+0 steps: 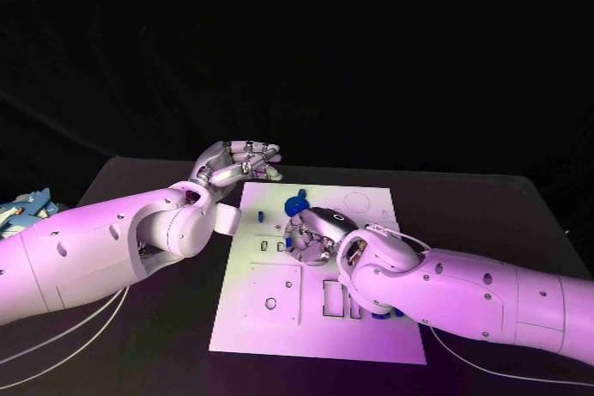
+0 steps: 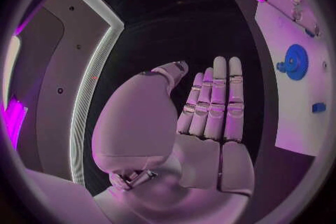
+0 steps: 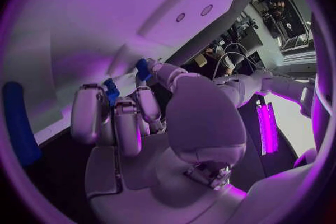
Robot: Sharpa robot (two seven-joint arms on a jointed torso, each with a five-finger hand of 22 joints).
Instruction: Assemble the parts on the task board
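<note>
Right hand (image 1: 312, 234) pinches a small blue part (image 3: 111, 91) over the task board (image 1: 282, 327); left hand (image 1: 235, 166) spread, holding nothing

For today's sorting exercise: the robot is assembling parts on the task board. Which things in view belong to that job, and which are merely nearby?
Belongs to the job:
task board
blue gear
small blue part
right hand, over the board
left hand, beside the board, holding nothing

Merely nearby:
black table
pale blue bundle at the table's left edge

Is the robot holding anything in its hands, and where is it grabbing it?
The left hand holds nothing; its fingers are straight. The right hand is curled over the task board with small blue parts at its fingertips; whether it grips one cannot be told.
</note>
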